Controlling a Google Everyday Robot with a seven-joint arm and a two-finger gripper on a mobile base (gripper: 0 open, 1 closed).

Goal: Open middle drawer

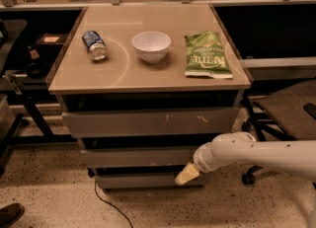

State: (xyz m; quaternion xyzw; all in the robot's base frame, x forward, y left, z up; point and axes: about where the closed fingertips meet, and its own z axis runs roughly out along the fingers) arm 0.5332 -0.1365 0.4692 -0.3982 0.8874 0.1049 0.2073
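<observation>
Tan table (148, 76), glossy, with a faint pale arc across it. At ten o'clock on it, a blue and silver can (94, 45); dead centre, a plain white bowl (151, 46); at two o'clock, a green bag (207, 54) with white lettering. Below, the top drawer (123, 122) is grey with white scratch marks. The middle drawer (133, 157) is plain grey, and so is the lowest drawer (133, 181). The cream-yellow end effector (186, 173) sits at five o'clock, by the middle drawer's lower edge, on a white arm (256, 150). The floor (44, 192) is beige, speckled dark. A black cable (106, 205) lies at six.
</observation>
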